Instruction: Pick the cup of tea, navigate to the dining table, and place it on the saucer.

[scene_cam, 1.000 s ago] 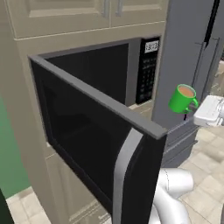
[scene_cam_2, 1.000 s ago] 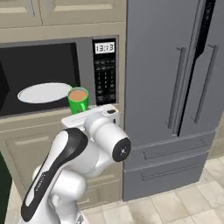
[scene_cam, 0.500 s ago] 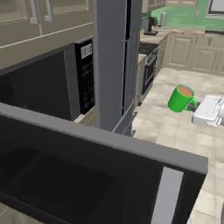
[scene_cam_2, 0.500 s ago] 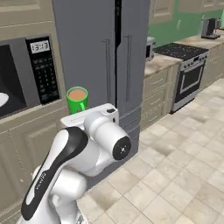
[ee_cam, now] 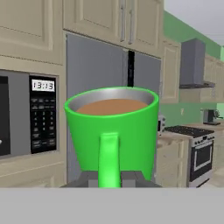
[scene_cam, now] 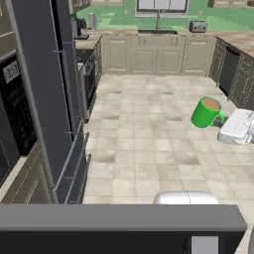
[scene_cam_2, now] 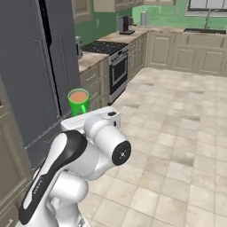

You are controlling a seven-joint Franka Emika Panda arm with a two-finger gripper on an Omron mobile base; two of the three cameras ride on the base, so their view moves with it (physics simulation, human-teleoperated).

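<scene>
Microwave (ee_cam: 26, 118) clock: reads 13:13.
Gripper (ee_cam: 109, 178): clamped tight on the handle of the cup of tea (ee_cam: 113, 131).
Cup: upright, brown tea inside.

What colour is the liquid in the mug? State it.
Light reddish-brown, inside the bright green cup of tea; the hand view shows it best, close up.

Bright green cup of tea (ee_cam: 112, 131), brown liquid, beige tiled floor (scene_cam: 149, 129).

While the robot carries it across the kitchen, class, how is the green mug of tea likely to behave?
The green mug of tea looks rigid, so probably stiff. Its tea sits near the rim and may slosh. Gripped only at the handle, it might swing.
</scene>
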